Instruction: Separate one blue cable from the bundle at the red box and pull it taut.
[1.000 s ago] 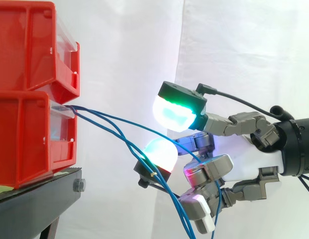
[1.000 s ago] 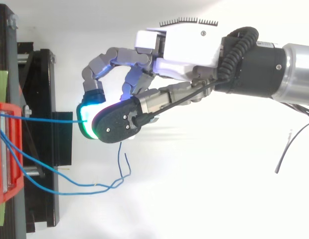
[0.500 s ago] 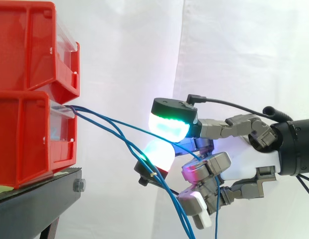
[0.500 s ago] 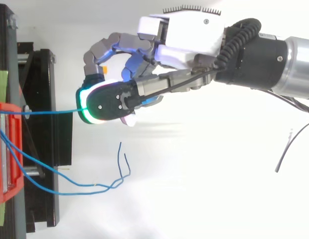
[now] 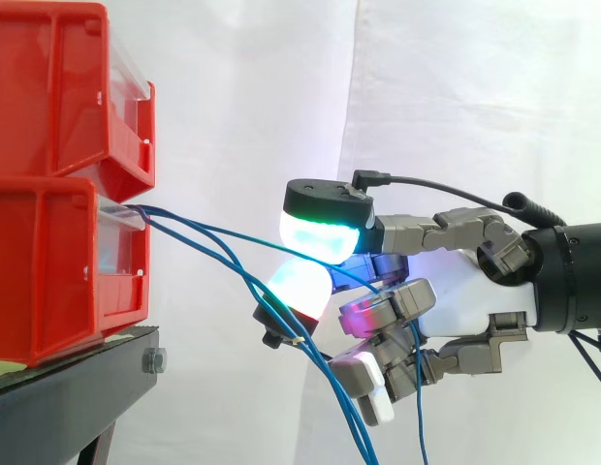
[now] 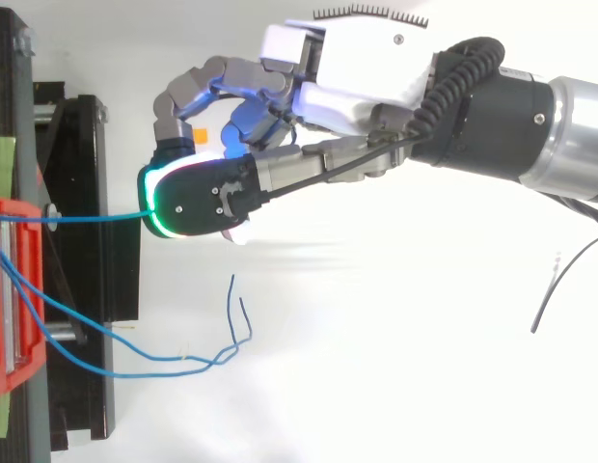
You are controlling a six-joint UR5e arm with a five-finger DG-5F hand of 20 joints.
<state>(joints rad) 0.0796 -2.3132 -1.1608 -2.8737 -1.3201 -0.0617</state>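
Note:
Several blue cables come out of the lower red box [image 5: 58, 262] on the black stand [image 5: 68, 387]. One blue cable [image 6: 87, 218] runs nearly straight from the box's front to my hand [image 6: 357, 58]. It passes under a green-glowing pad [image 6: 188, 198] and its end hangs down below the hand. In the side view the hand [image 5: 465, 300] has that upper pad [image 5: 320, 237] pressed close over a lower pad [image 5: 299, 286], with the cable [image 5: 233, 235] passing between them. Two other blue cables [image 6: 135, 357] sag loose from the box and hang down past the hand's lower fingers [image 5: 368, 387].
A second red box [image 5: 58, 87] is stacked on the lower one. The stand's black frame [image 6: 106, 289] sticks out toward the hand. A thin grey wire [image 6: 559, 289] lies at the right of the top view. A white curtain is behind.
The upper green pad has come down onto the lower pad, closing on one blue cable. The hand shifted a little toward the box, and that cable now runs straighter.

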